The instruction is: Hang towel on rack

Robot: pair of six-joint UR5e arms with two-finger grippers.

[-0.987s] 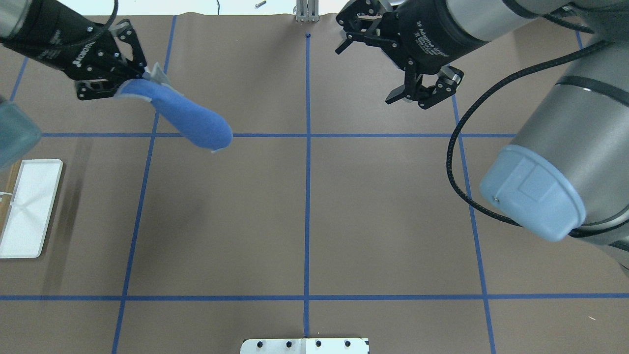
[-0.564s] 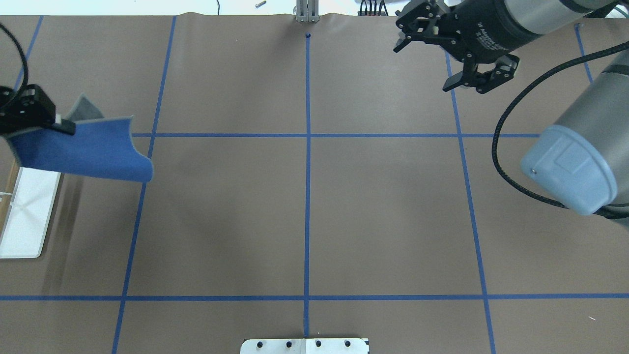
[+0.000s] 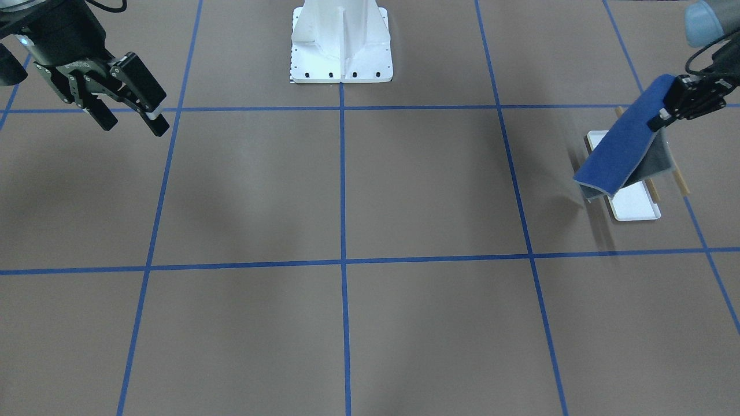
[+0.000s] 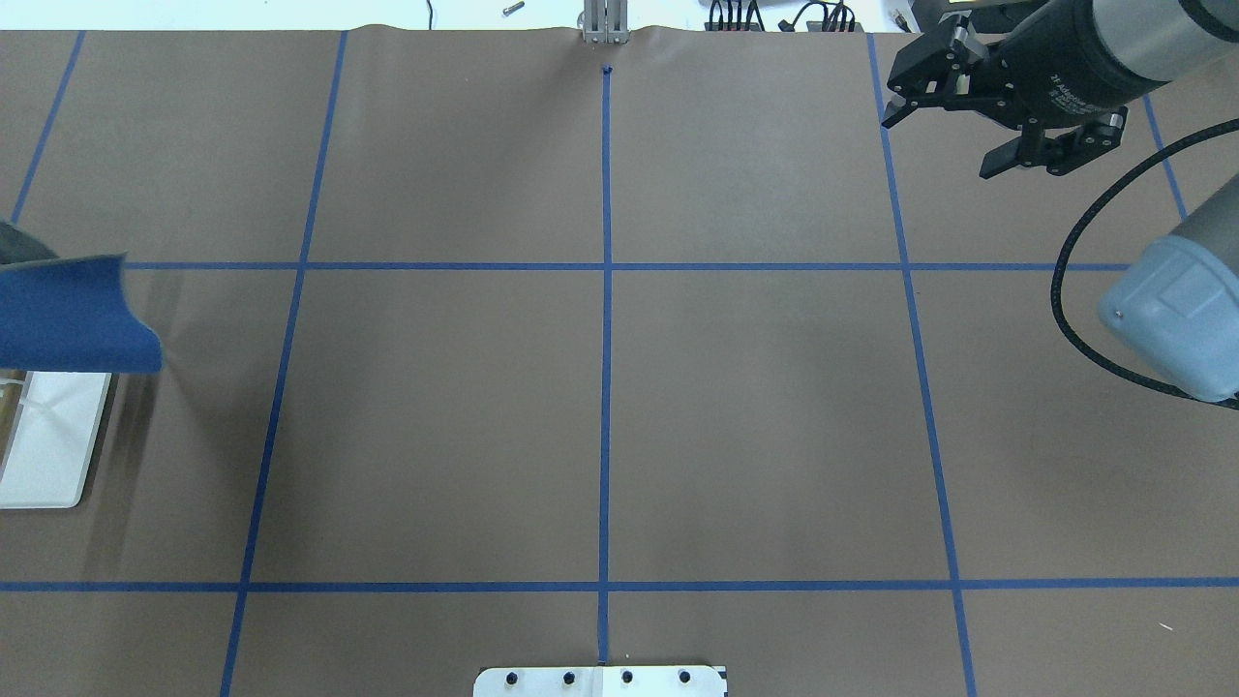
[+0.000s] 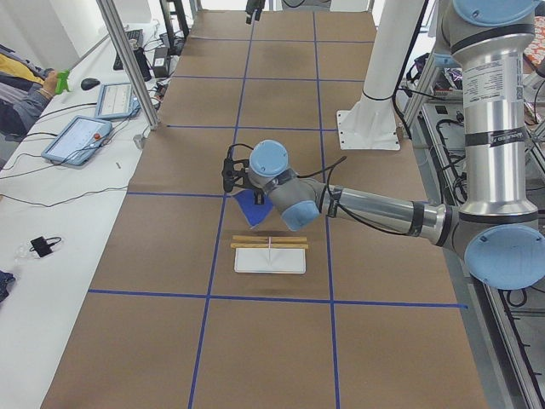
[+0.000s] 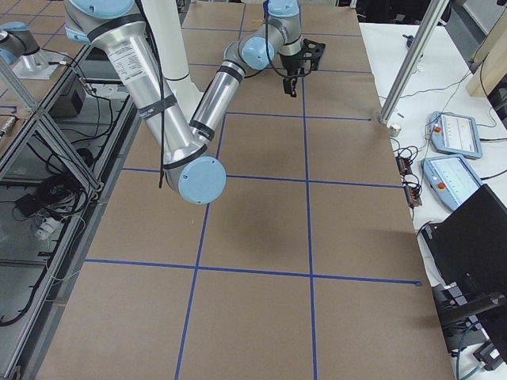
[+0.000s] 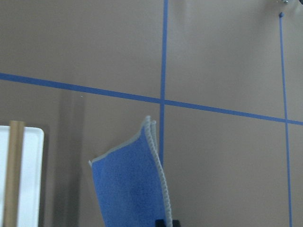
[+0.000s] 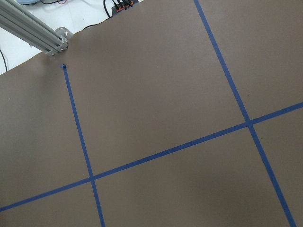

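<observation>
The towel [image 3: 621,147] hangs blue face out with its grey side [image 3: 656,159] behind, pinched at one edge by my left gripper [image 3: 657,123], which is shut on it. It is held in the air over the rack [image 3: 635,203], a white tray base with two wooden rods [image 5: 269,242]. The overhead view shows only the towel [image 4: 68,315] and the tray [image 4: 48,436] at the left edge; the left gripper is off frame there. The left wrist view shows the towel [image 7: 128,189] hanging beside a rod [image 7: 13,175]. My right gripper [image 3: 134,127] is open and empty, far from both.
The large white bolted pedestal [image 3: 341,43] stands at the robot's side of the table. Blue tape lines grid the brown mat. The right gripper [image 4: 936,147] hovers near the far right corner. Tablets and cables lie on the side bench [image 5: 77,141].
The left gripper has carried the towel leftward, to the left edge of the overhead view, to over the rack. The right gripper, still open, has moved to the right and lower.
</observation>
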